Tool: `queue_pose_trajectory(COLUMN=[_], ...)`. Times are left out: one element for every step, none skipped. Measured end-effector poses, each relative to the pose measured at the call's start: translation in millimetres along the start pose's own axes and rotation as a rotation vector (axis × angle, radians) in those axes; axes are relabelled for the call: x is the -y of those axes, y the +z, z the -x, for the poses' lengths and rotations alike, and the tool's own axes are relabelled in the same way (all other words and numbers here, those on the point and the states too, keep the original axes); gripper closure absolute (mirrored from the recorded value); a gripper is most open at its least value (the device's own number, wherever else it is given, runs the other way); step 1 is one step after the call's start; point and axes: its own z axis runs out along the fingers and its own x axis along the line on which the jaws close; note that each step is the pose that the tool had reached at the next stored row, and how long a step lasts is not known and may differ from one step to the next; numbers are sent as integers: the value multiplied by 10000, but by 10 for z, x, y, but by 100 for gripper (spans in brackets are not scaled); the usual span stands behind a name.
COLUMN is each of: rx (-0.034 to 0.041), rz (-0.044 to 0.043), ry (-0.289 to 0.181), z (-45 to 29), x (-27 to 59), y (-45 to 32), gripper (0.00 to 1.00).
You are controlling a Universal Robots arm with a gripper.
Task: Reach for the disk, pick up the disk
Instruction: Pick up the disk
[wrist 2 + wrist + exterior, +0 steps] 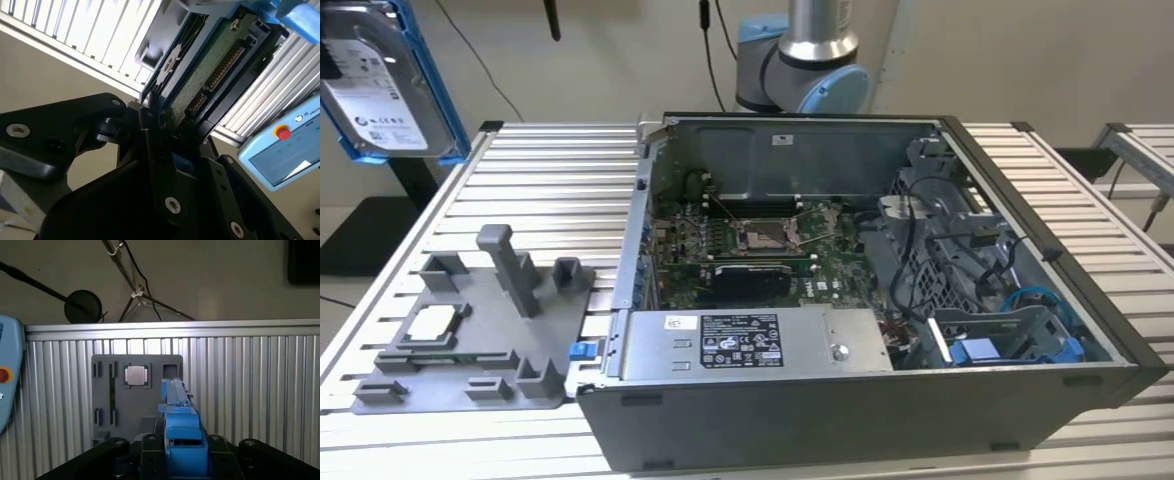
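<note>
- Second wrist view: the black two-finger gripper (172, 130) is clamped on one end of the disk (210, 65), a flat silver-grey hard drive in a bright blue plastic bracket. It grips across the thin dimension, which likely gives the pads broad flat faces to bear on.
- In the first wrist view the disk (180, 420) runs edge-on straight out from the gripper (182, 452).
- In the exterior view the disk (380, 90) hangs upright, well clear of the ribbed aluminium table (547, 180), so the lift looks done.
- Beneath the gripper, well apart, lies a grey moulded plastic fixture (105, 390) with a small square silver chip (135, 375) seated in a recess.
- Farther off stands the open grey metal computer case (854, 420).
</note>
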Motion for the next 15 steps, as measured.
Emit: queue_pose_trajectory(rx=[0, 0, 0, -1, -2, -2, -2, -1, -1, 0, 0, 0, 0, -1, 0], rz=[2, 1, 0, 2, 3, 3, 3, 2, 1, 1, 1, 1, 1, 2, 1], ry=[0, 0, 0, -1, -1, -1, -1, -1, -1, -1, -1, -1, -1, -1, -1], z=[-1, -1, -1, -2, -2, -3, -3, -3, -3, -3, -3, -3, -3, -4, -3], x=[0, 0, 0, 0, 0, 0, 0, 0, 0, 0, 0, 0, 0, 0, 0], y=[-46, -92, -137, -184, -227, -264, -284, -291, -293, -293, -293, -293, -293, -294, -294], gripper=[100, 100, 100, 100, 100, 100, 100, 100, 100, 100, 100, 100, 100, 100, 100])
